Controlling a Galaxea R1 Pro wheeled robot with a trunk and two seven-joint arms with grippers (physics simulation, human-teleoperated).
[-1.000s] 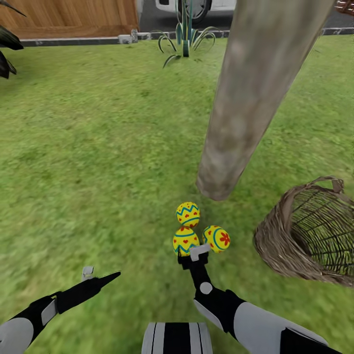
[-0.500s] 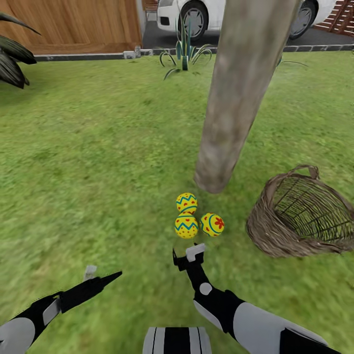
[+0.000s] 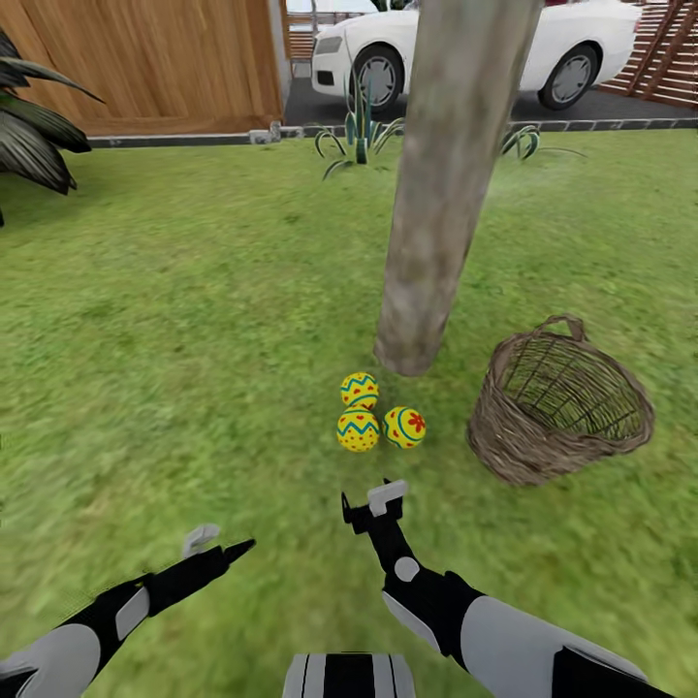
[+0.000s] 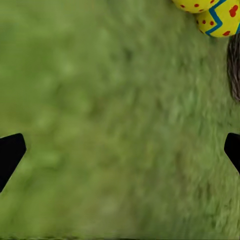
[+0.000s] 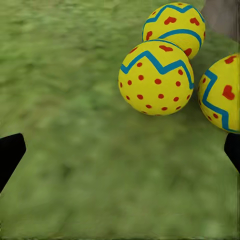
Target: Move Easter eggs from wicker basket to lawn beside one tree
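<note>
Right gripper [image 3: 373, 501] backed off, open, empty; three eggs [image 3: 379, 419] by tree [image 3: 438, 194], basket [image 3: 559, 412] empty — task prob. done.

You saw three yellow eggs: one [image 3: 359, 390] with blue zigzags and red hearts, one [image 3: 358, 430] with a blue zigzag and red dots, one [image 3: 404, 427] with blue bands and a red flower. The woven wicker basket [image 3: 523, 448] was brown; the trunk [image 3: 441, 194] mottled grey-brown; the lawn [image 3: 194, 320] mottled green.
</note>
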